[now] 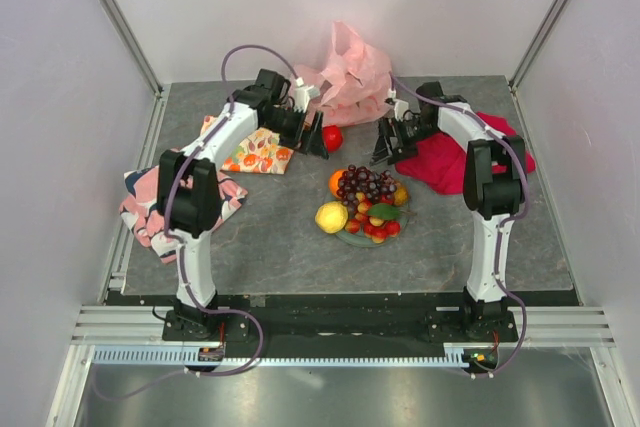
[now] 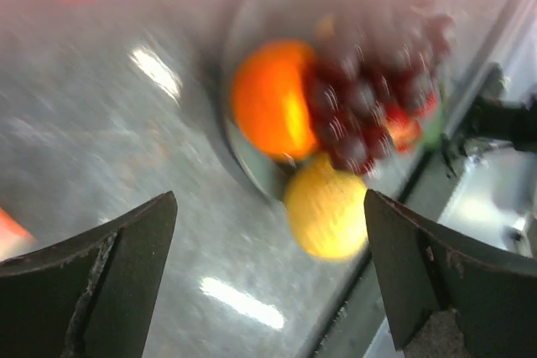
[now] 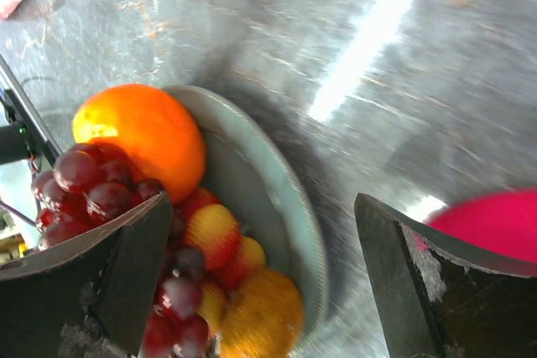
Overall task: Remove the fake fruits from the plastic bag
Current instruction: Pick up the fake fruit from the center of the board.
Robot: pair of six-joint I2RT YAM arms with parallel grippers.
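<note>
Both grippers empty, fingers spread: left gripper (image 1: 316, 140), right gripper (image 1: 386, 151). A red apple (image 1: 332, 137) lies just beside the left fingers; the other fake fruits (image 1: 365, 187) sit ahead of both, the plastic bag (image 1: 350, 75) behind. We judge unloading nearly done; next, we search the bag.

White arms (image 1: 196, 265), black joints (image 1: 190, 194), purple cables (image 1: 250, 47)
</note>
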